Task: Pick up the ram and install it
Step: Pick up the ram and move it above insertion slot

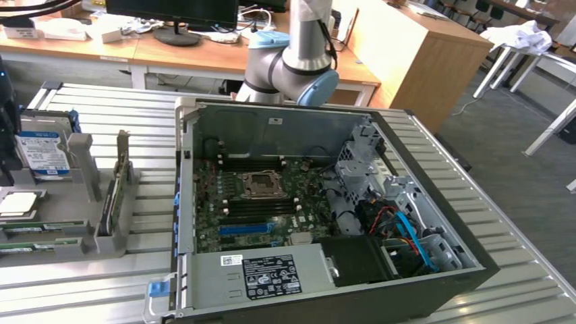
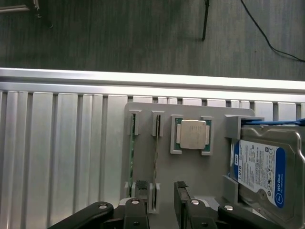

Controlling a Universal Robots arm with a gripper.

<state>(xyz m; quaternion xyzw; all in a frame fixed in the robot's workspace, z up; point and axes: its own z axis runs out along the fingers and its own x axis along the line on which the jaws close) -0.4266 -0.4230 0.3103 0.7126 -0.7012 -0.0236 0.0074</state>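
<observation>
Two thin green ram sticks stand on edge in slots of a grey holder: one ram and a second ram beside it. My gripper hangs open over the holder's near end, and the first stick lies in line with the gap between its black fingers. Nothing is held. In the exterior view the ram sticks lie in the holder at the left, beside the open computer case with its green motherboard.
A processor chip and a blue-labelled hard drive sit in the same holder next to the ram. The ribbed metal table ends at a rail. The arm's base stands behind the case.
</observation>
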